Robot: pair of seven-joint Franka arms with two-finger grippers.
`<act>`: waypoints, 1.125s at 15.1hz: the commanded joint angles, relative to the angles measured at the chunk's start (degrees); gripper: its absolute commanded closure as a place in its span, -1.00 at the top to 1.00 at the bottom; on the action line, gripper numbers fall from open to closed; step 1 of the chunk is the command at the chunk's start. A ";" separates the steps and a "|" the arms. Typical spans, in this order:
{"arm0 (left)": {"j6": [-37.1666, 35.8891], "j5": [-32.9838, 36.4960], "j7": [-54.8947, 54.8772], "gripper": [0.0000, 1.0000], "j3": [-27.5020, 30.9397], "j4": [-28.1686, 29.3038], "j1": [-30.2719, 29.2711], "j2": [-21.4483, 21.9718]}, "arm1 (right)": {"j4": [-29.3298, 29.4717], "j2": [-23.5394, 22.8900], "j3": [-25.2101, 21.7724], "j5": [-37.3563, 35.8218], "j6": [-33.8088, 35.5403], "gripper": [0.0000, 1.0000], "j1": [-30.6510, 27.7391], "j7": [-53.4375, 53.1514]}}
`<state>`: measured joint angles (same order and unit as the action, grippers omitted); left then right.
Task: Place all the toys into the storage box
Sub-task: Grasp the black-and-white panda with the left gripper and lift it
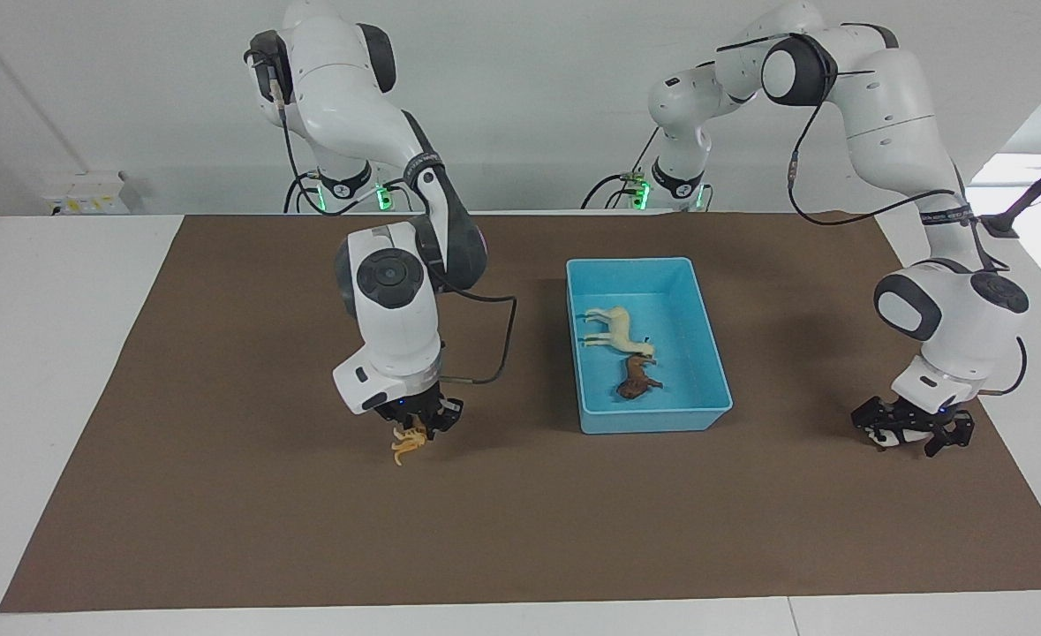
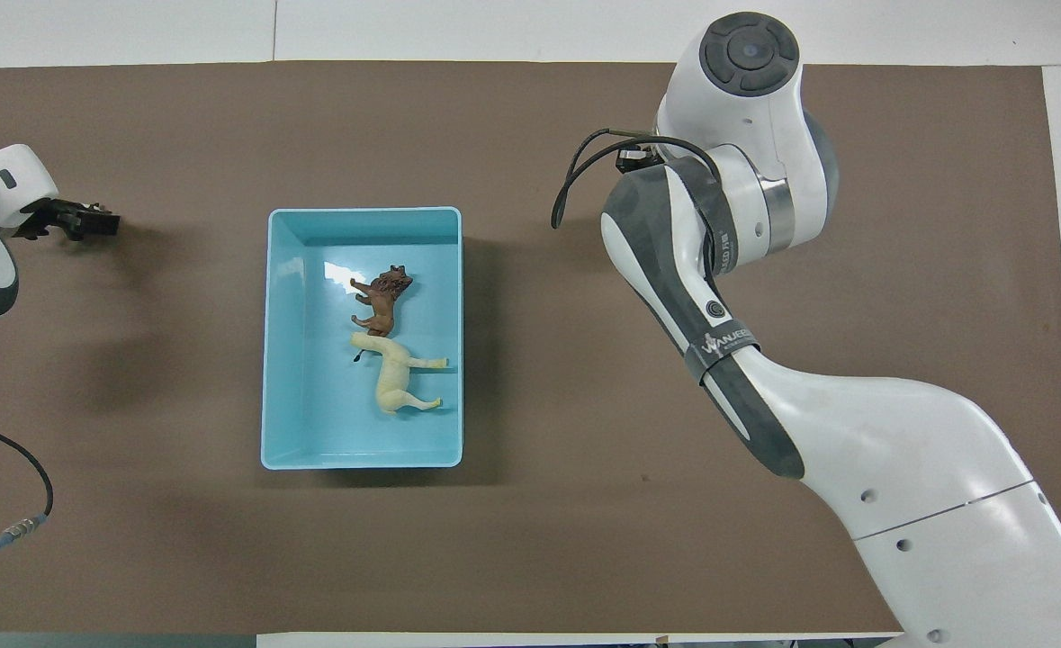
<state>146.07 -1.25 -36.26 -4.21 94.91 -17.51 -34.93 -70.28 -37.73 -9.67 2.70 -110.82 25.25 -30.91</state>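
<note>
Right end effector (image 1: 416,431) clamped on tiger (image 1: 408,444); left end effector (image 1: 908,430) seemingly spread around hidden panda

The right arm's grey forearm band (image 2: 719,337) reads "WANJEE"; its last letters are hidden.

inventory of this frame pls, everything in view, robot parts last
storage box: one, light blue, mid-table on the mat
horse: one, cream-white, lying in the box
lion: one, brown, lying in the box, farther from the robots than the horse
tiger: one, orange, hanging in the right gripper above the mat
panda: one; only a white bit shows, at the left gripper's tips
mat: one, brown, covers most of the table
table: one, white
right gripper: shut on the tiger, over the mat toward the right arm's end
left gripper: low over the mat at the left arm's end
</note>
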 commanded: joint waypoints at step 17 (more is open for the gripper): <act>-27.29 0.89 21.72 -1.00 3.51 -11.73 9.24 2.94 | 1.11 1.26 0.53 -0.15 2.45 -1.00 -1.26 2.69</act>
<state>127.06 -1.24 -20.27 -1.97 89.81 -11.51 -31.81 -69.18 -37.25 -9.67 2.69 -109.77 24.56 -29.80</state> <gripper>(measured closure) 0.925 0.665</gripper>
